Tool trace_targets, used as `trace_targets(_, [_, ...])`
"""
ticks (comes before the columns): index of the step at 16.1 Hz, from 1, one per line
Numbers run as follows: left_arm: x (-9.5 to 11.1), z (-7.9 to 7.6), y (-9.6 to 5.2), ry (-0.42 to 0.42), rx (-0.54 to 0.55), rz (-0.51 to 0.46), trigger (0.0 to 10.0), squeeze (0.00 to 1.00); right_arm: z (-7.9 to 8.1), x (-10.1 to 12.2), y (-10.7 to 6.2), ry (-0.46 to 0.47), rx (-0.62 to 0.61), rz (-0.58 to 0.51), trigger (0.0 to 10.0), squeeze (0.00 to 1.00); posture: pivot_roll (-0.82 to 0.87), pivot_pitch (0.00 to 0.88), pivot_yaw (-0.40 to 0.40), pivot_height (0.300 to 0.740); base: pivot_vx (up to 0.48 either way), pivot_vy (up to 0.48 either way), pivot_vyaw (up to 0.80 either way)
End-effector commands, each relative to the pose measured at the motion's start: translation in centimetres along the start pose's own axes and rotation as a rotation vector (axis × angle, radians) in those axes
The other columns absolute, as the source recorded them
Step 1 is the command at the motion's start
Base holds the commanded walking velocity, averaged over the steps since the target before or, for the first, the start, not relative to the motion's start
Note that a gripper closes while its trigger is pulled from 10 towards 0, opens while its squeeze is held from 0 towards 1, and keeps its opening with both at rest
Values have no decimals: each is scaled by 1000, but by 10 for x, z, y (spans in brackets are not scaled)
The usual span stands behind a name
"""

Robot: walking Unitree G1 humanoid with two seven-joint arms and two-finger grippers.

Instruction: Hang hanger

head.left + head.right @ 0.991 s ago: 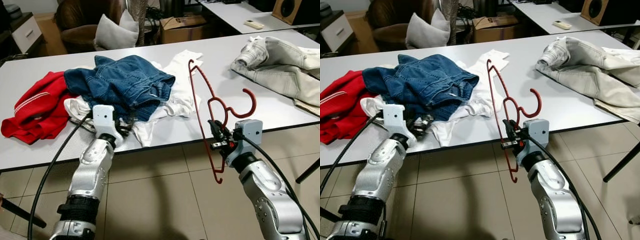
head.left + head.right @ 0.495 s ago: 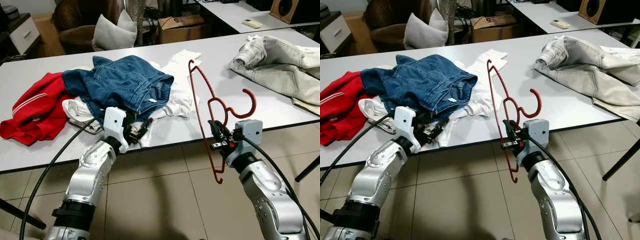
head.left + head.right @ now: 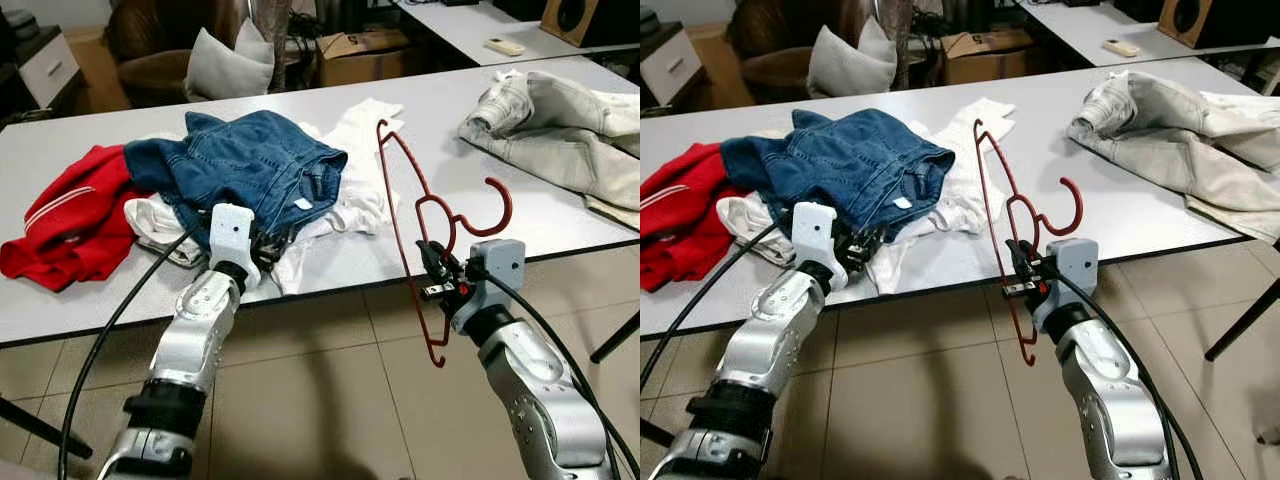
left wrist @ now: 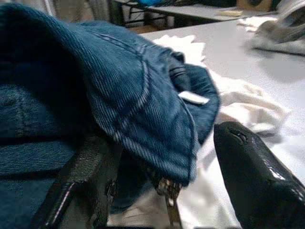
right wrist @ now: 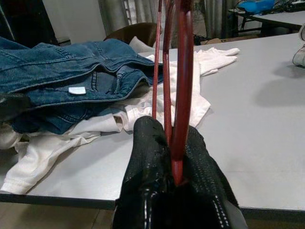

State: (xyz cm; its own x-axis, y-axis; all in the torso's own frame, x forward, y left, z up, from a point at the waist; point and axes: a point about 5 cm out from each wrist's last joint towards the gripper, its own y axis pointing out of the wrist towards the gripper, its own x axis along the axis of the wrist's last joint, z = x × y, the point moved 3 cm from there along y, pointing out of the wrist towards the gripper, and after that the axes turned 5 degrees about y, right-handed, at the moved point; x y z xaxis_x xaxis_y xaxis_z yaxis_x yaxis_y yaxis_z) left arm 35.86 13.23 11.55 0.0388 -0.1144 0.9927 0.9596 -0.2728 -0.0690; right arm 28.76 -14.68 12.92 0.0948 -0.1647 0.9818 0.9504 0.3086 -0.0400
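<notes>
A red wire hanger (image 3: 400, 190) stands upright in front of the table edge, hook to the right. My right gripper (image 3: 435, 285) is shut on its neck, and in the right wrist view the hanger (image 5: 182, 71) rises out of the closed fingers (image 5: 152, 157). My left gripper (image 3: 262, 262) is at the near edge of the blue jeans (image 3: 250, 165), which lie on a white shirt (image 3: 355, 170). In the left wrist view it (image 4: 167, 191) is open, with the jeans hem (image 4: 143, 109) hanging between its fingers (image 4: 252, 176).
The clothes lie on a long white table (image 3: 480, 210). A red garment (image 3: 70, 215) lies at the left and a beige jacket (image 3: 570, 130) at the far right. Behind the table are a brown armchair with a grey cushion (image 3: 225, 60) and a cardboard box (image 3: 365, 50).
My left gripper shifted only a little at the jeans hem. The right arm and the hanger have not moved.
</notes>
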Motion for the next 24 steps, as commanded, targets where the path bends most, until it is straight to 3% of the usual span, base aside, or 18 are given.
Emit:
trace_targets(1, [2, 9, 2, 37, 51, 0, 10000, 0, 2, 6, -1, -10, 8, -22, 10000, 0, -238, 0, 110, 740, 0, 0, 0])
trace_targets(3, [2, 16, 1, 68, 113, 4, 10000, 0, 2, 6, -1, -12, 8, -24, 10000, 0, -242, 0, 111, 740, 0, 0, 0])
trace_targets(4, [3, 19, 2, 69, 140, -10, 6667, 0, 2, 6, -1, -13, 9, -25, 10000, 0, -244, 0, 111, 740, 0, 0, 0])
trace_targets(5, [3, 20, 2, 79, 151, -11, 2118, 0, 2, 6, -1, -13, 9, -24, 10000, 0, -244, 0, 110, 740, 0, 0, 0])
trace_targets(6, [4, 21, 3, 98, 165, -12, 0, 0, 2, 6, -1, -14, 10, -24, 10000, 0, -244, 0, 110, 740, 0, 0, 0])
trace_targets(9, [3, 19, 1, 231, 167, -10, 0, 0, 3, 7, -1, -14, 11, -25, 10000, 0, -242, 0, 110, 740, 0, 0, 0])
trace_targets(10, [3, 19, 1, 231, 167, -10, 0, 0, 3, 7, -1, -14, 11, -25, 10000, 0, -242, 0, 110, 740, 0, 0, 0])
trace_targets(11, [3, 14, 1, 333, 139, -20, 0, 0, 3, 7, 0, -13, 10, -27, 10000, 0, -242, 0, 112, 740, 0, 0, 0])
trace_targets(15, [3, 6, 1, 469, 94, -39, 0, 0, 2, 7, 0, -8, 5, -31, 10000, 0, -236, 0, 112, 740, 0, 0, 0])
trace_targets(19, [3, 20, 0, 524, 153, -34, 0, 0, 3, 7, 0, -3, 3, -34, 10000, 0, -234, 0, 111, 740, 0, 0, 0])
trace_targets(21, [3, 19, 0, 481, 139, -39, 0, 0, 2, 8, 0, -2, 1, -37, 10000, 0, -233, 0, 108, 740, 0, 0, 0])
trace_targets(24, [0, 17, -4, 528, 79, -42, 0, 0, 2, 9, 1, -2, 0, -38, 10000, 0, -231, 0, 105, 740, 0, 0, 0])
